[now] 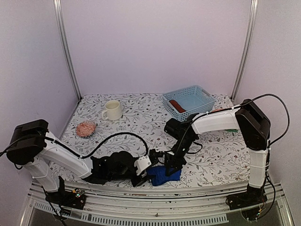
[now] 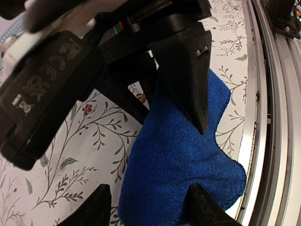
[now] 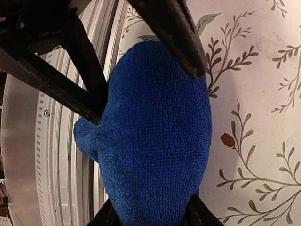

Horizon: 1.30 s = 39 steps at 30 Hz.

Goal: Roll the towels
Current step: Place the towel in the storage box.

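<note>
A royal-blue towel [image 1: 163,175] lies bunched into a thick roll near the table's front edge. My right gripper [image 1: 170,165] comes down on it from behind. In the right wrist view the blue towel [image 3: 155,141] fills the gap between both fingers of the right gripper [image 3: 150,216], which is partly open. My left gripper [image 1: 142,175] reaches in from the left. In the left wrist view the left gripper [image 2: 148,207] straddles the blue towel [image 2: 178,169]. One finger presses into the cloth and the other stands just off its edge. A rust-brown towel [image 1: 177,105] lies rolled in the basket.
The pale blue lattice basket [image 1: 200,92] stands at the back right. A cream mug [image 1: 113,109] is at the back left, with an orange patterned towel [image 1: 86,128] bunched in front of it. The metal rail of the table's edge [image 2: 263,117] runs close beside the blue towel.
</note>
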### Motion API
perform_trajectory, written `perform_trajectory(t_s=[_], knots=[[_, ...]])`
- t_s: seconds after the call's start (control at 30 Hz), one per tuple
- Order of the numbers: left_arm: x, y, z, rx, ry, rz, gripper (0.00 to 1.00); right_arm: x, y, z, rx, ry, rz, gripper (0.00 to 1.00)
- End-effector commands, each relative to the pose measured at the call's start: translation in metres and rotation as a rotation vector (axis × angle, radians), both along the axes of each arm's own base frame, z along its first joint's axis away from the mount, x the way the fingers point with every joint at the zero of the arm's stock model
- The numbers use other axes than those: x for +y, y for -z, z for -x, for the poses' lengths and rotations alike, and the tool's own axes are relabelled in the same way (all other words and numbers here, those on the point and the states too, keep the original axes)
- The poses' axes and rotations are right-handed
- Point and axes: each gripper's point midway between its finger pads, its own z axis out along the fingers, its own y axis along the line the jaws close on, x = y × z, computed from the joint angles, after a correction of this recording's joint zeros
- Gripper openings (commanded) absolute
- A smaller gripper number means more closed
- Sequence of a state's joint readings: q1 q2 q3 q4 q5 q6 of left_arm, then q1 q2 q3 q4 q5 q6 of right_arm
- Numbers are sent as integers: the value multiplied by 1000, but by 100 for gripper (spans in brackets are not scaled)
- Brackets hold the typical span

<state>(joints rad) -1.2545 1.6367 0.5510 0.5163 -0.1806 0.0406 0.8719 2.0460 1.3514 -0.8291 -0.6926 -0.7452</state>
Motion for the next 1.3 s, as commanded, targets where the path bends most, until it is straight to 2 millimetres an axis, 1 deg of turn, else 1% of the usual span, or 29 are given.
perform_trajectory(t_s=[0.0,0.13,0.3,0.43,0.47,0.53,0.57,0.6,0.73,0.8,0.9,1.0,1.07,1.17,1.27], knots=[[-6,1,-1,19,10,14,56,-14,21,2,-29,15,83,44],[-3,5,-2,30,6,5,55,-13,25,5,-42,1,99,53],[-3,5,-4,35,4,6,54,-13,35,14,-47,-28,127,54],[0,5,-5,35,-6,3,54,-19,47,13,-67,-33,171,55],[1,5,-6,33,-11,2,54,-20,49,13,-74,-34,178,54],[4,1,-6,29,-21,8,55,-19,47,9,-92,-23,178,40],[6,-3,-7,23,-29,16,56,-18,43,9,-94,-17,175,32],[8,-7,-8,17,-40,25,56,-18,37,10,-93,-17,168,26],[21,-32,-14,-22,-90,61,58,-15,4,4,-124,-7,106,15],[28,-43,-17,-41,-121,77,58,-14,-15,-2,-144,7,72,13],[38,-58,-23,-58,-162,107,59,-15,-41,-15,-186,41,32,11],[47,-69,-27,-66,-200,140,59,-21,-61,-33,-229,84,18,11],[51,-73,-29,-67,-218,156,59,-26,-69,-48,-253,119,16,11],[56,-79,-32,-69,-241,177,59,-35,-82,-86,-316,211,16,11],[58,-82,-33,-71,-252,187,59,-45,-99,-134,-411,336,25,9]])
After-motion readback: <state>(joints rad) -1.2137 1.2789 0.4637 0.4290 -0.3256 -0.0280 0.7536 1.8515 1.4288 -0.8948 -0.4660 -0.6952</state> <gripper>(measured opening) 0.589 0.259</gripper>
